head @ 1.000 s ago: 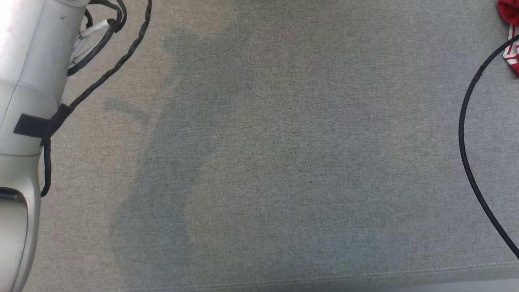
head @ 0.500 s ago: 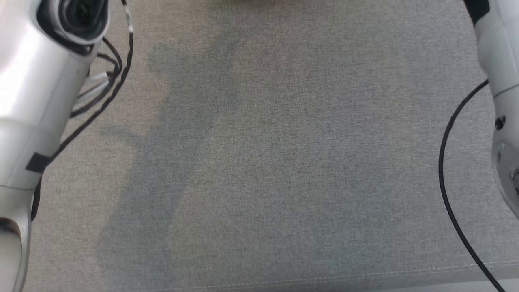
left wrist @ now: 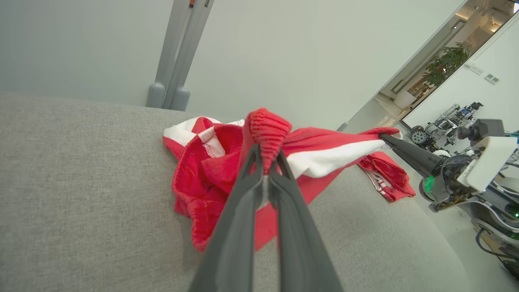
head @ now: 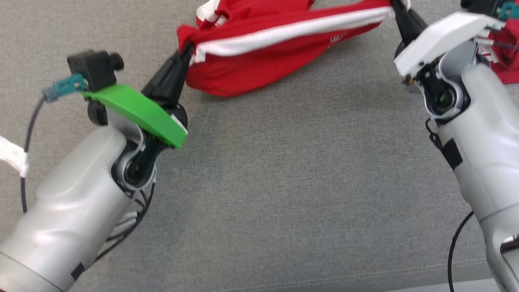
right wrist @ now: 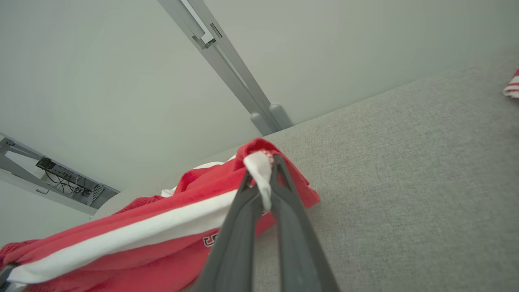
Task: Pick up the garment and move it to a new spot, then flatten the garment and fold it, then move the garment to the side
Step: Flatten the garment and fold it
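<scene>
A red garment (head: 259,61) with a white stripe hangs stretched between two robot grippers at the 12 o'clock end of a grey upholstered surface (head: 284,194). Its top edge is drawn taut and its lower belly sags down to the cushion. The left gripper (head: 187,49), under a green wrist cover (head: 138,113), is clamped tight on a bunched, ribbed red corner at the garment's 9 o'clock end. The right gripper (head: 395,10), under a white wrist cover (head: 442,36), is pinched on the white-striped corner at the 3 o'clock end, so the cloth lies wholly between the two sets of jaws, each biting only a small fold. A loose heap of the garment trails at about 11 o'clock, behind the taut edge.

This looks like the first step, the carry to a new spot, with flattening to follow. The open cushion towards 6 o'clock seems the likely landing place. The next move would call for both arms to travel together at the same spread, keeping the edge tight. They would then lower so the sagging part drags out flat rather than piling up, and let go only once the cloth rests.

A second red-and-white cloth (head: 505,61) lies apart at 3 o'clock, beyond the right wrist, and should be left where it is
</scene>
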